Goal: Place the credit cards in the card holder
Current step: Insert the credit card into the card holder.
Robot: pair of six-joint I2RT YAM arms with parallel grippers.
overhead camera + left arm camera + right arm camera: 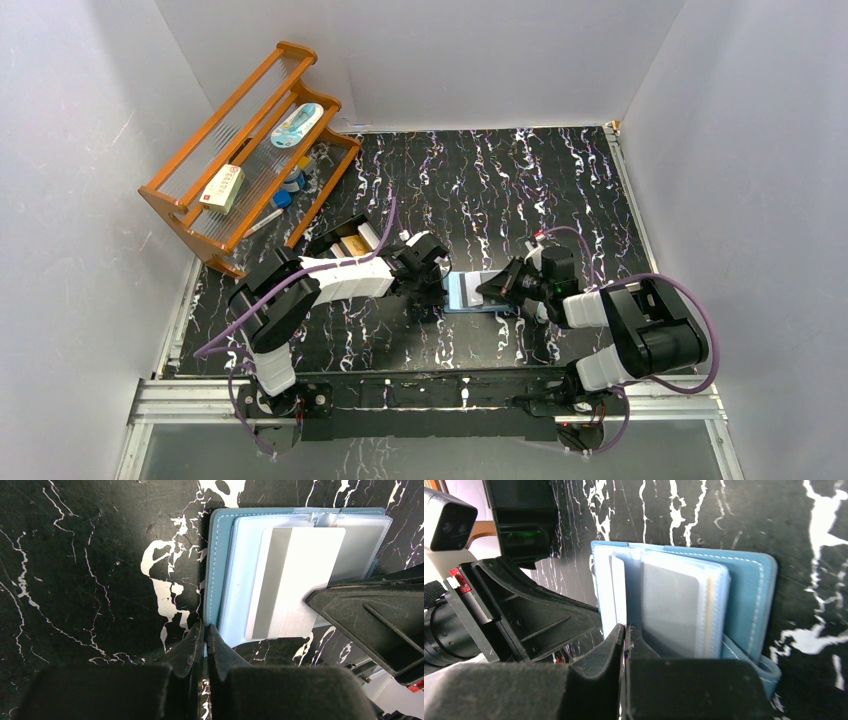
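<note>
From above, a teal card holder is being shown lying open on the black marbled tabletop, between the two arms. The left hand is being held at the holder's edge on the left arm's side, and the right hand over its middle. A wooden rack is standing at the far left.

From the left wrist, the left hand's fingers are being pressed fully together, tips touching the holder's near corner. A whitish credit card with a grey stripe is being held tilted over the pale blue pockets, with the right hand's tip overlapping its edge.

From the right wrist, the right hand's fingers are being held almost together, with only a thin slit between them. Their tips are at the card's edge. The card is being pinched.
</note>
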